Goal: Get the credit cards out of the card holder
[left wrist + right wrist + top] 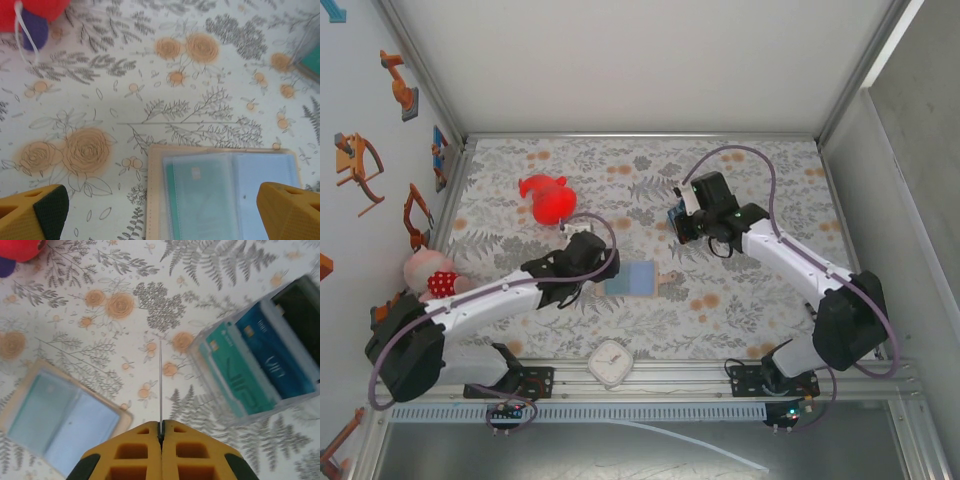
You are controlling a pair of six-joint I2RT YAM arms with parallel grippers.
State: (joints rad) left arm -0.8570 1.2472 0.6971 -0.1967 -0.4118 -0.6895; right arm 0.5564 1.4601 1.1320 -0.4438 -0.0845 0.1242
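Card holder (638, 278) lies open mid table (770, 330), left gripper (162, 212) spread wide above; right gripper (161, 432) pinches a credit card (160, 380).

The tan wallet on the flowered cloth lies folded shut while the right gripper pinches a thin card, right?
No, the tan bifold wallet lies open, blue lining up, per the left wrist view; the right gripper does pinch a thin card.

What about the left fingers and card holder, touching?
Not touching. Left wrist view: the left fingers flank the card holder, one overlapping it; they are above it.
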